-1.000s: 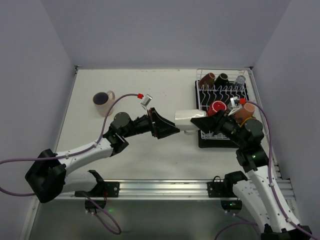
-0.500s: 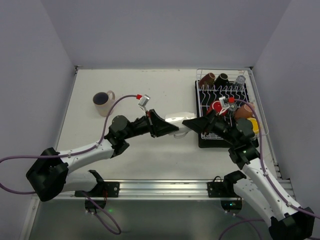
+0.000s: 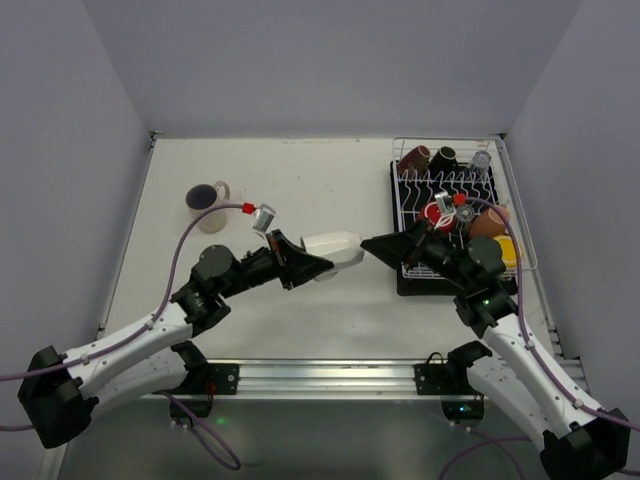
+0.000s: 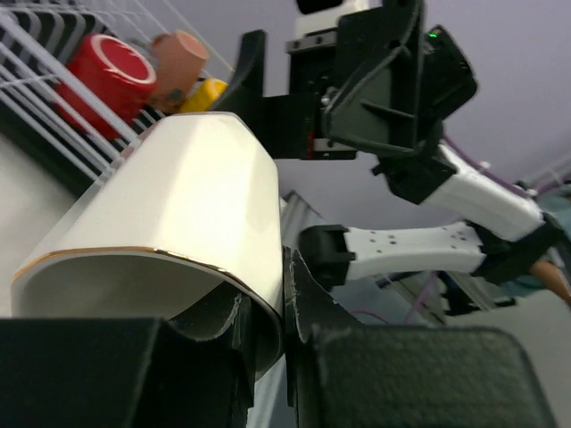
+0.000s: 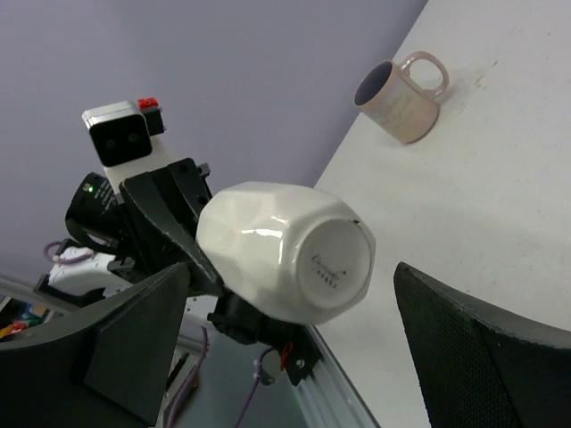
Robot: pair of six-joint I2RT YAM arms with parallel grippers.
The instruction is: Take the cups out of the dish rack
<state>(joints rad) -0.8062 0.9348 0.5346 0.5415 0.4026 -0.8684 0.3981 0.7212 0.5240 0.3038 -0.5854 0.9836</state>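
Cup [image 3: 335, 247] in left gripper [image 3: 320, 263]: one

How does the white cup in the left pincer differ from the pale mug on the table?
The white cup hangs on its side, rim gripped by the left pincer; the pale mug stands upright on the table. The white cup is faceted with a gold rim; the pale mug is smooth, purple inside. The pale mug shows a handle; the white cup shows one too, underneath. Both are outside the dish rack.
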